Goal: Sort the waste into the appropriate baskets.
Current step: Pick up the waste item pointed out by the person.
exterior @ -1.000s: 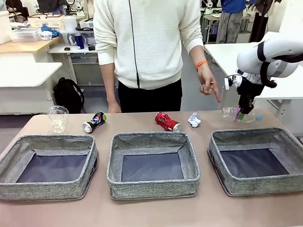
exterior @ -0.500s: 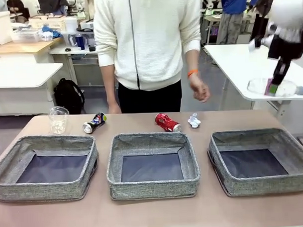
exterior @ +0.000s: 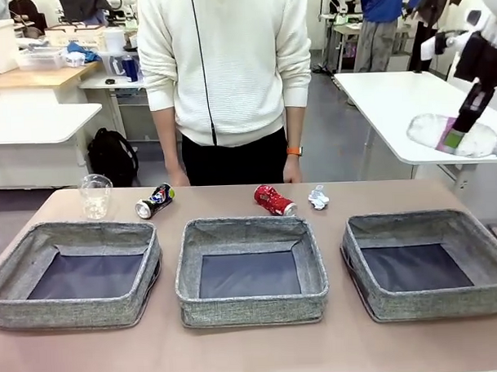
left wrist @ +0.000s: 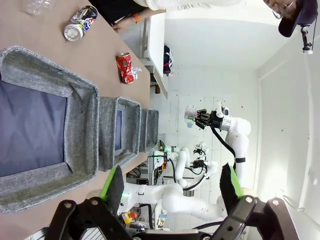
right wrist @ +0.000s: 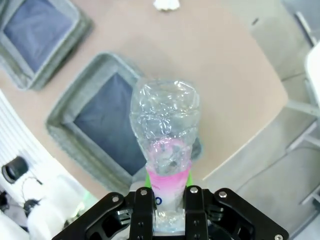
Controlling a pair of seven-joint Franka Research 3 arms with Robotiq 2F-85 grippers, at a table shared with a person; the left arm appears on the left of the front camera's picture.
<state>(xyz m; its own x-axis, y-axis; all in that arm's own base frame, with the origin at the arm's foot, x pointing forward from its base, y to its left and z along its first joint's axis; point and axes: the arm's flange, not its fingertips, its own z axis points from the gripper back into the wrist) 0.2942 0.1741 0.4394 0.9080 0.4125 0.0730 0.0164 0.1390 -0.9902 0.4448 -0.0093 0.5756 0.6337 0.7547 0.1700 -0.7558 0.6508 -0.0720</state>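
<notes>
Pink-labelled clear bottle [right wrist: 165, 125] in right tool [right wrist: 167, 201], print unreadable

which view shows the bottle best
Right wrist view: the bottle is close, central and sharp. Front view shows it side-on at the right edge; left wrist view shows it tiny, far off.
</notes>
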